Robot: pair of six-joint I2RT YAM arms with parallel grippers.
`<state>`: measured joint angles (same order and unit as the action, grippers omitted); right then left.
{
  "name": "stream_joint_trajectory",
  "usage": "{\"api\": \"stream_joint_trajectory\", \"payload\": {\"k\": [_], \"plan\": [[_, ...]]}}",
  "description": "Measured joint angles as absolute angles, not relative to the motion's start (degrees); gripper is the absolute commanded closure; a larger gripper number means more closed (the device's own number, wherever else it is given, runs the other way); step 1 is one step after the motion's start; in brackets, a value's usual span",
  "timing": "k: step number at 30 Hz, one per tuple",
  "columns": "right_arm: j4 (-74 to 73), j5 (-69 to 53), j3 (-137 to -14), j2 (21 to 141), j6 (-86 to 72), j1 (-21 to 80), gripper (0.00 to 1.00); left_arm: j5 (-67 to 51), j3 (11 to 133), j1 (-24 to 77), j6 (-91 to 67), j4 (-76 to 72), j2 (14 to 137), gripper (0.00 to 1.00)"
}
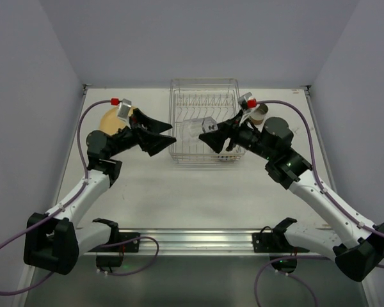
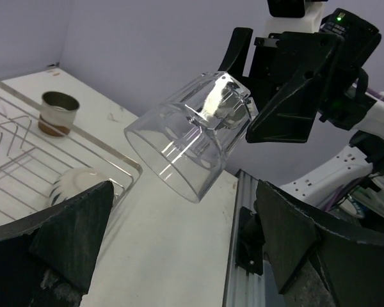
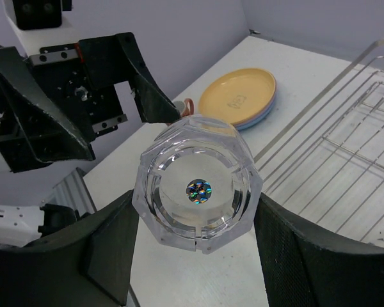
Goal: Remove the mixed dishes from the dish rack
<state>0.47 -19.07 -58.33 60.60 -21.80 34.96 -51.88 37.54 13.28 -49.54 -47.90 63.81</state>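
Two arms reached up from the bottom edge of the overhead view and met nose to nose at mid-frame. The left gripper (image 1: 169,132) stood wide open and empty, its fingers (image 2: 70,236) filling the lower corners of its own wrist view. The right gripper (image 3: 198,246) clamped the small clear glass (image 3: 198,192) between both pads, holding it tilted in the air at frame centre, seen against the near half of the dish rack (image 1: 205,96), its thick base turned toward the right wrist camera. A white cup (image 2: 77,185) sat inside the rack by its near rail. Beyond, on the table (image 1: 179,192), the brown cup (image 1: 259,115) stood just right of the rack. At left, the yellow-orange plate (image 3: 238,96) lay stacked on the blue plate (image 3: 259,118).
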Motion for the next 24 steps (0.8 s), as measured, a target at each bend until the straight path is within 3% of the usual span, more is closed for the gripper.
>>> {"api": "stream_joint_trajectory", "payload": {"k": [24], "plan": [[7.46,-27.53,-54.63,57.78,-21.98,34.96,0.69,-57.91,36.73,14.26,-71.99,-69.82,69.54,0.13]]}}
